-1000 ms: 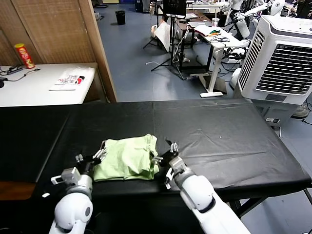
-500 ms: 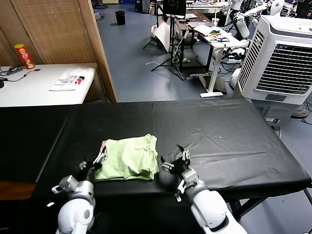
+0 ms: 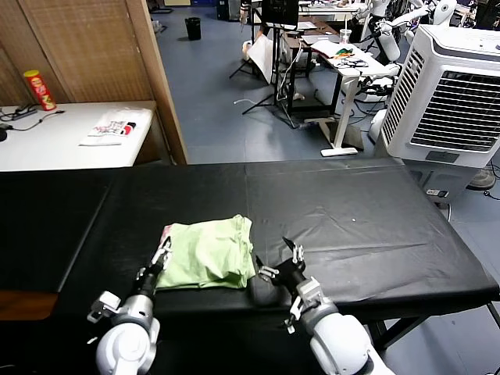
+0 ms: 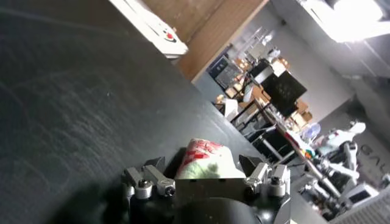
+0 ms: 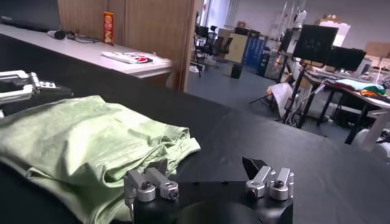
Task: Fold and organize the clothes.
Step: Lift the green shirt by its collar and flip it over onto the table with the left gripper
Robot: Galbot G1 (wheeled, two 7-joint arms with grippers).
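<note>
While both arms sit low at the near edge of the black table (image 3: pixel 367 226), you have the shirt (image 3: pixel 205 254) lying folded between them, slightly toward your robot's left of the table's middle. It is a pale green bundle, wider than it is deep, so its long axis runs left to right along the near edge. A strip of pink-red print shows at its left end; the looser, rumpled folds sit at the right end. You cannot make out the collar, so which way the neck points stays unclear.

Left gripper (image 3: pixel 158 260): at the shirt's left edge, fingers spread, the print end of the cloth showing between them in the wrist view. Whether they touch the fabric you cannot tell; nothing is pinched.

Right gripper (image 3: pixel 280 262): just beside the shirt's right end, clear of it, fingers wide apart and holding nothing.

Behind, a white table (image 3: pixel 55 141) carries a red can (image 3: pixel 38 88) and a printed white cloth (image 3: pixel 113 127).
</note>
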